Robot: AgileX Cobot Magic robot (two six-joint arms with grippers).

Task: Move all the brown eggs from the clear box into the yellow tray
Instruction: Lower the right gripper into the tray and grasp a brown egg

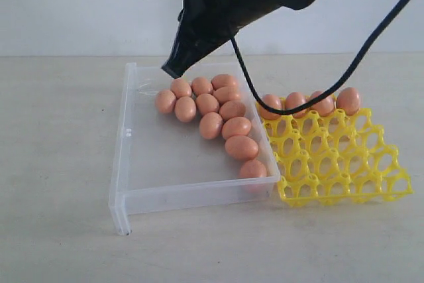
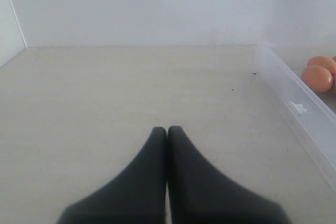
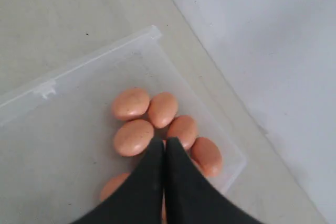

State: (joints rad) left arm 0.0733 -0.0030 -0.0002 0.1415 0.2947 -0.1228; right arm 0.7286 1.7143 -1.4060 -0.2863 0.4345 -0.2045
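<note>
Several brown eggs (image 1: pixel 211 125) lie in a curved cluster along the back and right side of the clear box (image 1: pixel 122 157). More eggs (image 1: pixel 295 103) sit in the back row of the yellow tray (image 1: pixel 344 164), which touches the box's right side. My right gripper (image 1: pixel 172 69) reaches in from the upper right and hangs shut and empty over the back of the box. In the right wrist view its tips (image 3: pixel 164 141) hover above the eggs (image 3: pixel 133 137) in the box corner (image 3: pixel 152 32). My left gripper (image 2: pixel 167 129) is shut and empty over bare table, beside the box wall (image 2: pixel 299 109).
A black cable (image 1: pixel 331 87) droops from the right arm across the back of the yellow tray. A pale wall (image 1: pixel 66 4) runs behind the table. The box's front left part (image 1: pixel 159 164) holds no eggs. A small tab leg (image 1: pixel 124 226) sticks down at its front left corner.
</note>
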